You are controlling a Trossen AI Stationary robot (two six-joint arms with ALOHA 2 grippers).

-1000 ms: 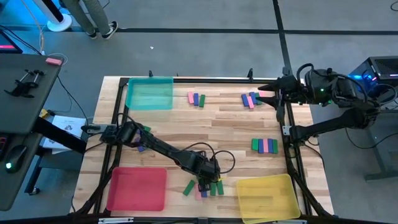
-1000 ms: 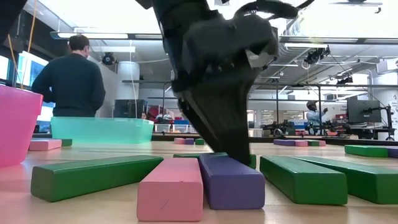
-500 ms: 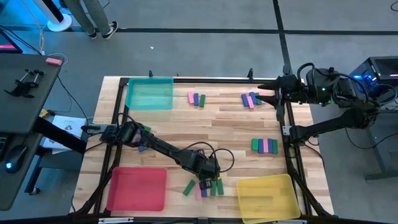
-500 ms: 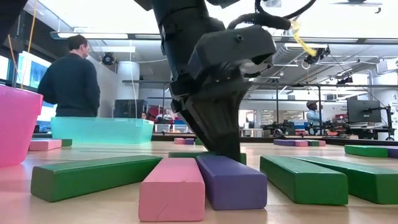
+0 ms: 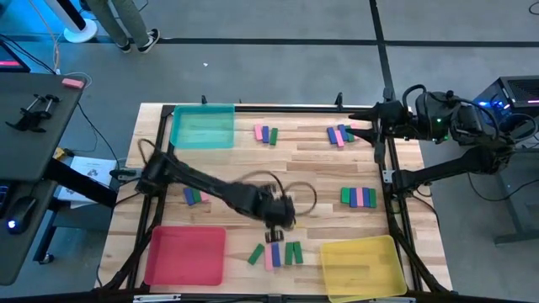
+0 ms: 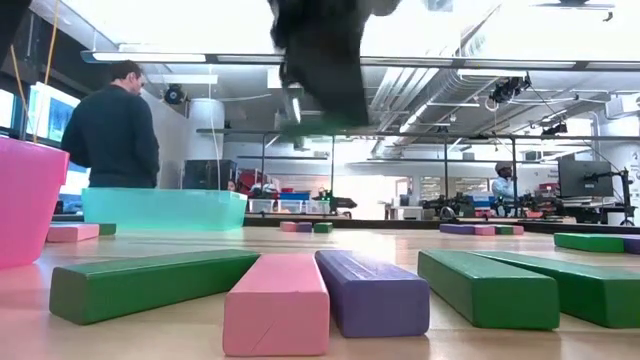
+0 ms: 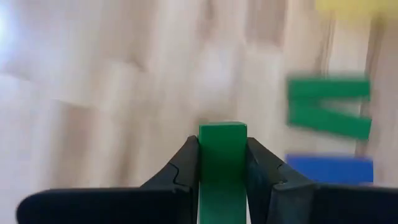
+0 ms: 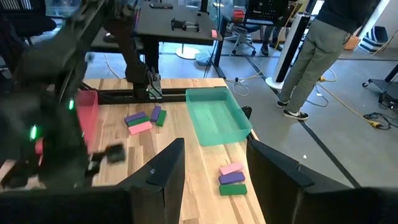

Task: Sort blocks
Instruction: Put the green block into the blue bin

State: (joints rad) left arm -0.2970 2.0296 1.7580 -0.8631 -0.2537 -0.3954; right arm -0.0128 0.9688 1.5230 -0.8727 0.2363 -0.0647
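The blocks lie in small groups on the wooden table. A near row (image 5: 278, 253) of green, pink and blue bars also fills the front of the low view (image 6: 370, 290). My left gripper (image 5: 274, 231) hangs above that row, shut on a green block (image 7: 222, 144). In the low view it shows only as a dark blur at the top (image 6: 318, 95). My right gripper (image 5: 360, 128) waits open, raised at the table's far right corner, with nothing between its fingers (image 8: 166, 175). My left gripper pinches the green block's two long sides (image 7: 203, 155) between its two fingers (image 7: 185, 169). They slant steeply down from above. The block's free end (image 7: 222, 127) reaches past the fingertips. The block is lifted clear of the table.
A teal tray (image 5: 202, 126) stands at the far left, a red tray (image 5: 185, 255) at the near left, a yellow tray (image 5: 358, 268) at the near right. Other block groups lie at the far middle (image 5: 266, 133), far right (image 5: 340, 135), right (image 5: 358, 197) and left (image 5: 195, 196). A person (image 6: 112, 125) stands beyond the table.
My left gripper has shut on a green block in the near row. It has then risen quickly and drawn a little toward the far edge, lifting the block clear. The other bars of the row lie where they were.
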